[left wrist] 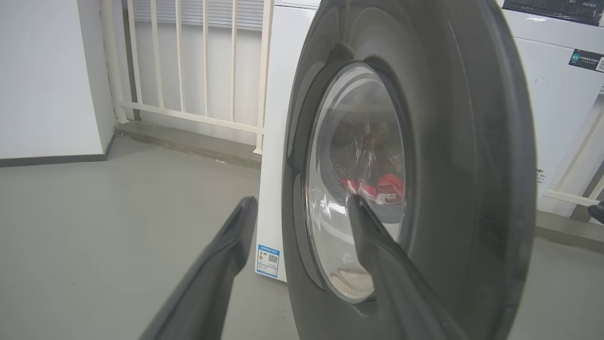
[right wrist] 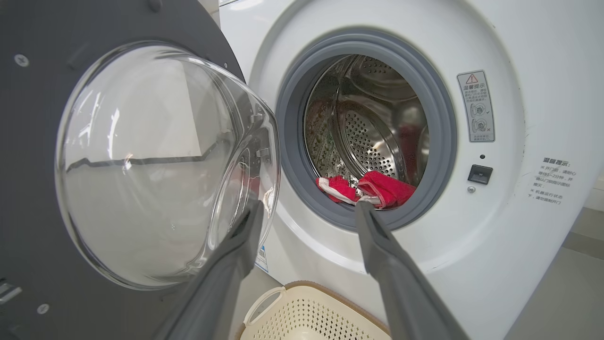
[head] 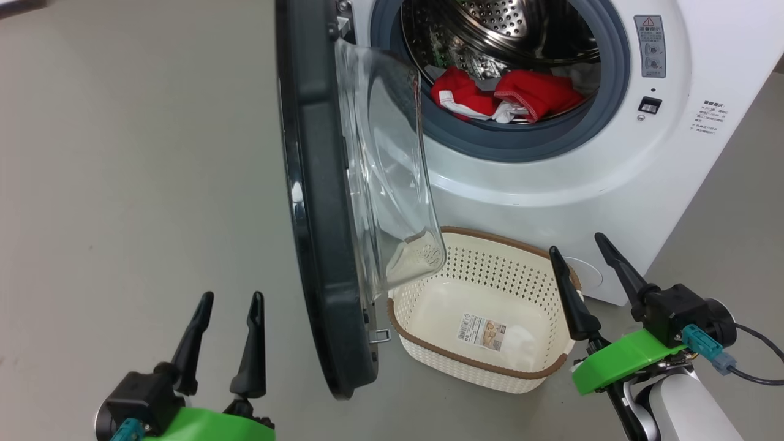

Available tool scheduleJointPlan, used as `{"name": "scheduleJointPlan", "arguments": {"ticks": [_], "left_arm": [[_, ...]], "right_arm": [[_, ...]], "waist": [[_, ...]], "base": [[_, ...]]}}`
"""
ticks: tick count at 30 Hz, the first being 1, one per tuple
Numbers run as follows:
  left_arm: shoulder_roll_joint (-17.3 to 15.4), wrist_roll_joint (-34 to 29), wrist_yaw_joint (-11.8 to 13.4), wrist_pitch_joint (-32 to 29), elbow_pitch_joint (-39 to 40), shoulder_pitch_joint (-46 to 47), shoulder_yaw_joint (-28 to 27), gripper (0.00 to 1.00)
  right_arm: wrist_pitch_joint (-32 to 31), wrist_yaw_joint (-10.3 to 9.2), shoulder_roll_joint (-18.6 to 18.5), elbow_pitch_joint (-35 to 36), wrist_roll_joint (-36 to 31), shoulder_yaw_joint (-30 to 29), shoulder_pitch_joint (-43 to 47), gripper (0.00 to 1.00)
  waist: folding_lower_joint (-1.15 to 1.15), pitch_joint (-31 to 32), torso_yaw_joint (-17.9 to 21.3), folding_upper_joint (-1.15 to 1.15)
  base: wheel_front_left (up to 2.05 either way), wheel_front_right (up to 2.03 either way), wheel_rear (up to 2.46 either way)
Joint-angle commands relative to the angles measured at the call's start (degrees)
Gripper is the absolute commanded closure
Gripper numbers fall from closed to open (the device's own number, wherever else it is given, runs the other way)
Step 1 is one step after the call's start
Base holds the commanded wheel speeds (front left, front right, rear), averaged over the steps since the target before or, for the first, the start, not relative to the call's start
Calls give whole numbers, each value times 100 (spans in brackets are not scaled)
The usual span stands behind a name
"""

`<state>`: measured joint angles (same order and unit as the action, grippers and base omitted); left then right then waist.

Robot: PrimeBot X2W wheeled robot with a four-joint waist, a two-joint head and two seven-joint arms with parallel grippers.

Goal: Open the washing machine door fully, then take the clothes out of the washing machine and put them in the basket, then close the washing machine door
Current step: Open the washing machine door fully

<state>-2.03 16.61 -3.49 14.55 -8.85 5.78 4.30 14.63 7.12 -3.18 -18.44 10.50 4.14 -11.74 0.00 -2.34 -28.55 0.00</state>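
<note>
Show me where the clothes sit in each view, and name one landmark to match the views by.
Head view: clothes near the top, right of centre, low in the drum.
Left wrist view: clothes just right of centre, seen through the glass of the door.
Right wrist view: clothes right of centre, at the drum's bottom.
Shared landmark: the open door.

Washing machine point(head: 551, 184): my landmark, standing on the floor point(head: 122, 184) ahead of me and to my right.
Washing machine door point(head: 318, 214): hinged on the machine's left side, swung out from its front toward me.
Clothes point(head: 508, 98): inside the machine, low in the drum, just behind the opening.
Basket point(head: 490, 269): on the floor just before the machine, below its opening and right of the door.
Left gripper point(head: 233, 295): before the machine, left of the door.
Right gripper point(head: 576, 241): before the machine, at the basket's right end.
</note>
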Motion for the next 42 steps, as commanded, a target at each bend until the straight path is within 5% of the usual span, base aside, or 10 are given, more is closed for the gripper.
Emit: {"name": "scheduleJointPlan", "arguments": {"ticks": [1, 6, 7, 8, 9, 10, 22, 34, 42], "left_arm": [[-85, -34, 20, 45, 117, 72, -177, 0], [-85, -78, 19, 45, 88, 88, -210, 0], [-85, -84, 19, 45, 89, 89, -214, 8], [-85, -96, 23, 45, 95, 96, -222, 53], [-85, -125, 28, 45, 121, 108, -230, 84], [-85, -125, 38, 45, 143, 115, -233, 100], [-85, -140, 628, 45, 1694, 548, -370, 100], [-85, 737, 628, -293, 3104, 862, 449, 100], [-85, 878, 626, -1001, 3178, 688, 1245, 100]], "right_arm": [[37, 36, 29, 157, -2, 128, -27, 0], [37, 36, 29, 130, 15, 175, -56, 0], [37, 36, 29, 123, 13, 185, -59, 0], [37, 36, 29, 115, 17, 192, -60, 0], [37, 36, 29, 103, 18, 203, -59, 0], [37, 36, 30, 91, 19, 211, -59, 0], [37, 36, 30, -28, 12, 146, -90, 0], [37, 36, 30, -107, 4, 209, -249, 0], [37, 36, 30, -101, -16, 233, -339, 0]], "waist": [[0, -6, 8, 0], [0, -19, 35, 0], [0, -14, 40, 0], [0, -7, 44, 0], [0, 1, 49, 0], [0, 8, 50, 0], [0, 44, 75, 0], [0, 12, 228, 0], [0, -51, 294, 0]], "base": [[0, 0, 0], [0, 0, 0], [0, 0, 0], [0, 0, 0], [0, 0, 0], [0, 0, 0], [0, 0, 0], [0, 0, 0], [0, 0, 0]]}}
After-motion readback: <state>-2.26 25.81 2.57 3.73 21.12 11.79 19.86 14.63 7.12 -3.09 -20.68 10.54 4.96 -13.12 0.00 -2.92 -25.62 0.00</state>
